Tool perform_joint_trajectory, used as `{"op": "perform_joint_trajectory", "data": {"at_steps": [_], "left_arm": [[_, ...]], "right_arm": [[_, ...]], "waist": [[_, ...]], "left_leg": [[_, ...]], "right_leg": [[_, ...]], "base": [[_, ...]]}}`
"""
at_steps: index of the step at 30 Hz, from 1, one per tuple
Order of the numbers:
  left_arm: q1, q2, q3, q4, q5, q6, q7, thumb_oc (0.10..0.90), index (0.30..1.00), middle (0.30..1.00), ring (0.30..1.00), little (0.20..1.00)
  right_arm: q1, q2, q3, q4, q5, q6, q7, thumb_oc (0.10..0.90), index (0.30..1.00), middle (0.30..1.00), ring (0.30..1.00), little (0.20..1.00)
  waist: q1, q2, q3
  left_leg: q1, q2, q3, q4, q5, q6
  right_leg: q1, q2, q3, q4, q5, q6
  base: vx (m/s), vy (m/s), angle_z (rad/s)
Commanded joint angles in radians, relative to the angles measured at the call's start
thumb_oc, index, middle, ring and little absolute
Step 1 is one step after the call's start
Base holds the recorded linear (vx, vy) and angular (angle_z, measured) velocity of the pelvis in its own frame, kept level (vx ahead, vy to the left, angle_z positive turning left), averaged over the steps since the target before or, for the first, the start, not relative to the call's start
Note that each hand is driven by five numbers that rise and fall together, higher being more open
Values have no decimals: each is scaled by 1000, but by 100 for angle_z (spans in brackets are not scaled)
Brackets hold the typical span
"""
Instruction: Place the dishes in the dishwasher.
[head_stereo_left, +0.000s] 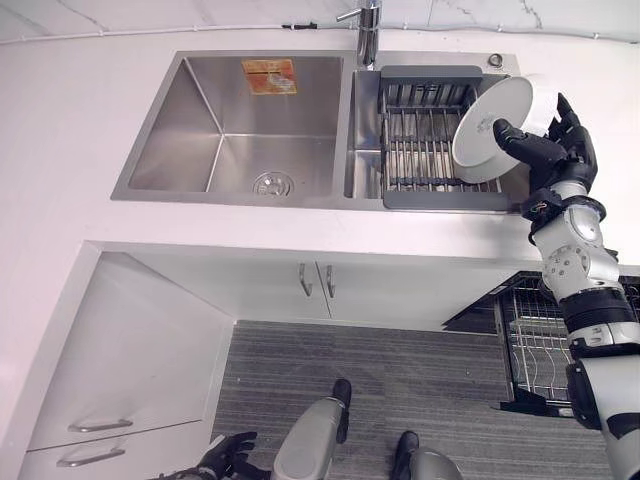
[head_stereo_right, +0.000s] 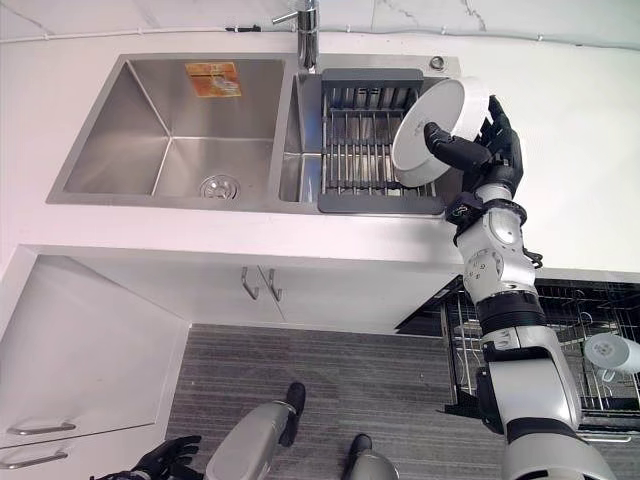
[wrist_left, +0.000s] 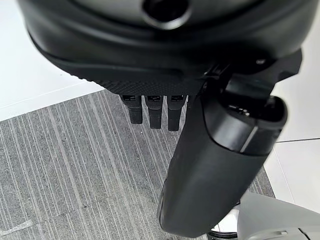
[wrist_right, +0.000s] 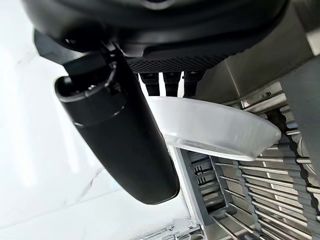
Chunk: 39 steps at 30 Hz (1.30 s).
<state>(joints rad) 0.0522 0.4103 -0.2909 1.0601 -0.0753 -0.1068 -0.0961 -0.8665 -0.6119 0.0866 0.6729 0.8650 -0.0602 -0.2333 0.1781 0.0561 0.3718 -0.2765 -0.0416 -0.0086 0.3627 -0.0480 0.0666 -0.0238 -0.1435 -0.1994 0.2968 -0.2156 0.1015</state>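
Observation:
A white bowl is tilted on edge over the right end of the dark drying rack in the small sink basin. My right hand is spread around the bowl, thumb across its underside and fingers behind the rim; the bowl shows between thumb and fingers in the right wrist view. The dishwasher's lower rack is pulled out below the counter at the right, with a white cup in it. My left hand hangs low over the floor with its fingers relaxed.
A large steel basin lies left of the rack, with a faucet behind. White counter surrounds the sink. Cabinet doors and a drawer unit stand below, over grey floor.

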Motion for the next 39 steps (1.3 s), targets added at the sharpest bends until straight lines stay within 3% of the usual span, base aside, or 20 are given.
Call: {"op": "perform_joint_trajectory", "data": {"at_steps": [1,8,10,20,24,27,29,34,39], "left_arm": [[19,43,-13,10,-24,8,12,800,900,900,900,900],[14,47,-10,10,-22,10,13,800,900,900,900,900],[16,48,-7,7,-19,13,14,800,900,900,900,900],[18,52,-5,-8,-21,15,17,800,900,900,900,900],[15,50,-4,-2,-14,8,20,800,900,900,900,900],[14,51,-3,-2,-11,6,20,800,900,900,900,900],[13,50,-2,-4,-9,6,19,800,900,900,900,900],[14,42,-7,17,-3,-8,26,800,900,900,900,900],[31,30,11,38,22,-29,25,800,900,900,900,900]], "right_arm": [[-117,-45,25,-80,-15,-73,5,800,900,900,900,900],[-118,-42,26,-65,-3,-71,23,800,900,900,900,900],[-119,-42,26,-64,-2,-60,21,402,302,302,302,302],[-114,-51,21,-34,-24,-52,-10,400,300,300,300,300],[-115,-56,23,-24,-57,-81,-20,400,300,300,300,300],[-116,-56,29,-32,-98,-121,-27,400,300,300,300,300],[-114,-54,26,-52,-114,-183,-78,400,300,300,300,300],[-83,-7,-11,-159,-54,-313,-131,400,300,300,300,300],[-18,77,-28,-365,48,-375,-135,400,300,300,300,300]], "waist": [[12,3,-66],[18,0,-66],[21,-1,-67],[27,-5,-67],[29,-7,-65],[29,-8,-66],[27,-8,-70],[19,-18,-88],[2,-40,-125]], "left_leg": [[53,7,-110,-63,-61,-56],[44,6,-108,-63,-60,-56],[43,5,-109,-63,-60,-55],[36,3,-109,-63,-60,-53],[32,4,-104,-63,-59,-53],[29,4,-102,-63,-59,-52],[28,7,-97,-63,-60,-53],[38,17,-81,-63,-69,-54],[67,46,-43,-63,-85,-61]], "right_leg": [[-39,6,-12,3,63,4],[-41,1,-17,3,64,7],[-41,0,-18,3,64,9],[-43,-3,-19,3,65,13],[-45,-5,-20,3,67,16],[-48,-6,-20,3,69,17],[-50,-6,-19,3,69,19],[-45,-8,-20,3,64,21],[-33,-10,-18,3,59,25]], "base": [[0,0,0],[-9,5,2],[-4,6,6],[-10,5,2],[-25,2,5],[-35,-9,1],[-50,-2,0],[-24,-15,-2],[-69,-66,-18]]}}
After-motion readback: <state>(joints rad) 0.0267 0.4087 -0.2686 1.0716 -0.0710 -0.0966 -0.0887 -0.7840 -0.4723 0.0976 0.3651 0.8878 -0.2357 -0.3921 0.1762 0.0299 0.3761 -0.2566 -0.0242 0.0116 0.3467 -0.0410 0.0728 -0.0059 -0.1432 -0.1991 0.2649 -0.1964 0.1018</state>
